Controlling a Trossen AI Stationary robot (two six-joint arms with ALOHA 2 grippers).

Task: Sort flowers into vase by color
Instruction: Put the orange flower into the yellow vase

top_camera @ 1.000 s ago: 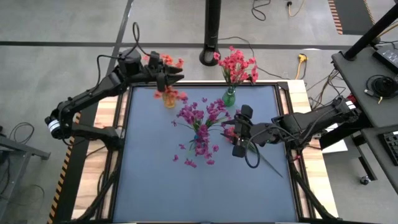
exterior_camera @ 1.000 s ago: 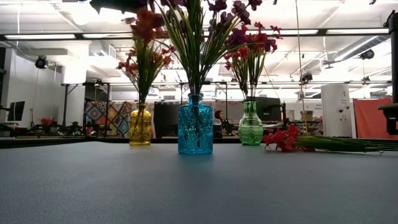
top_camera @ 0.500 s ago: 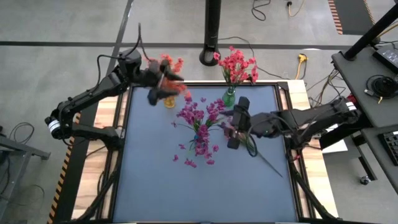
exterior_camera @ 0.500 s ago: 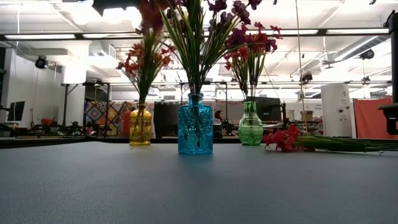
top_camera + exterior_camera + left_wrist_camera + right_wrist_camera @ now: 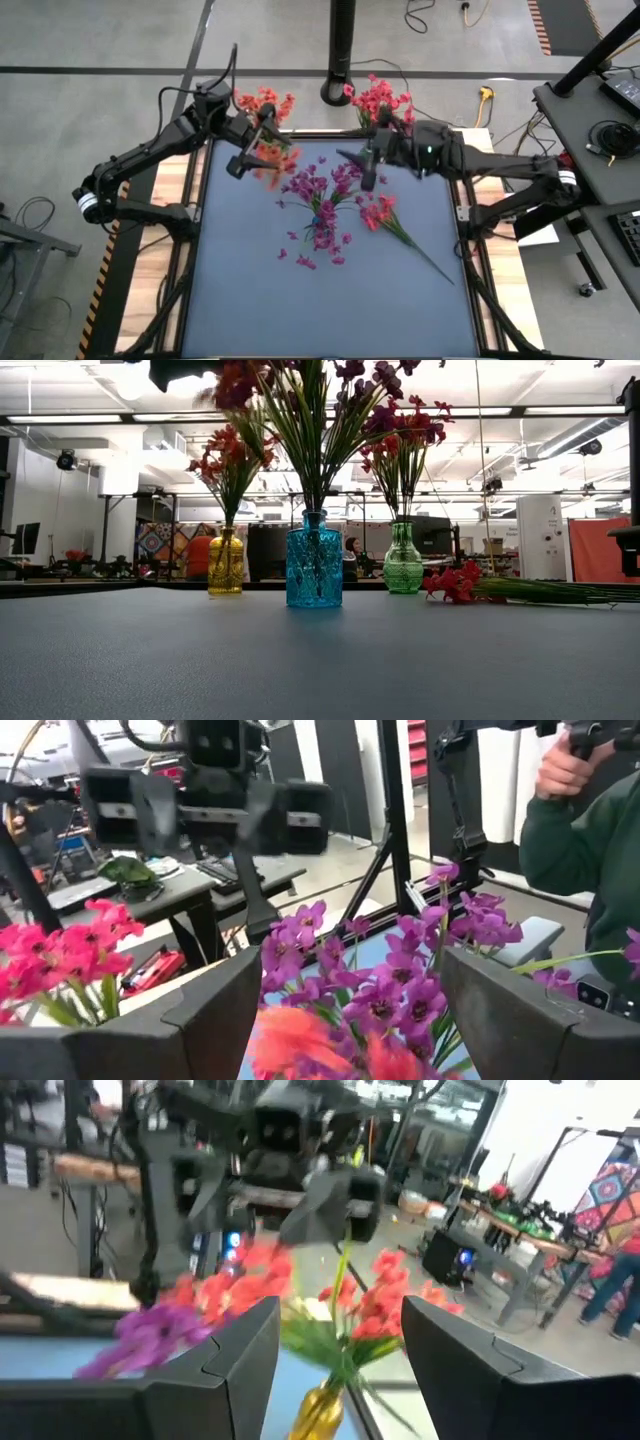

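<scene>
Left gripper (image 5: 252, 150) gaping above yellow vase (image 5: 226, 564), right gripper (image 5: 366, 166) gaping, empty: could topple green vase (image 5: 314, 560).

The right gripper (image 5: 366, 168) has swung from the lying red sprig (image 5: 378, 213) toward the green vase (image 5: 403, 563).

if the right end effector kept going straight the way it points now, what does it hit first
Probably the orange flowers in the yellow glass vase, centred ahead of the right end effector; the left end effector sits beyond. Depth is unclear.
</scene>
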